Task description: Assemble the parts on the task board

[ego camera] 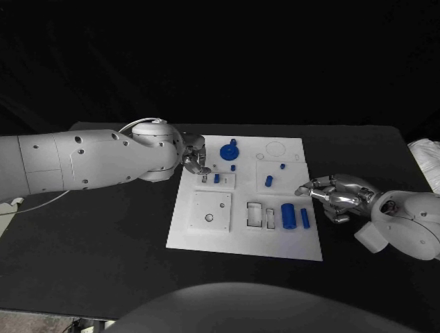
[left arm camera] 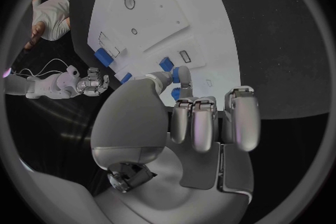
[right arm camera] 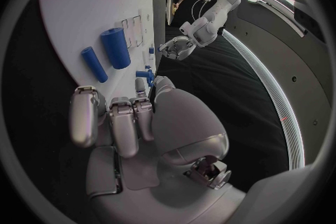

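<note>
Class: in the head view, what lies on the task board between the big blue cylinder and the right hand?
A thinner blue cylinder lies between the big blue cylinder and the right hand, on the task board; the head view shows it.

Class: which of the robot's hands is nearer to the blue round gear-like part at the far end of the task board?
Left. The left hand sits just beside the blue round part; the right hand is off the task board's opposite edge.

The left hand [ego camera: 193,156] covered the task board's [ego camera: 210,236] far-left part, hiding whatever its fingertips touched. Small blue parts [ego camera: 268,181] by it were too tiny to identify.
</note>
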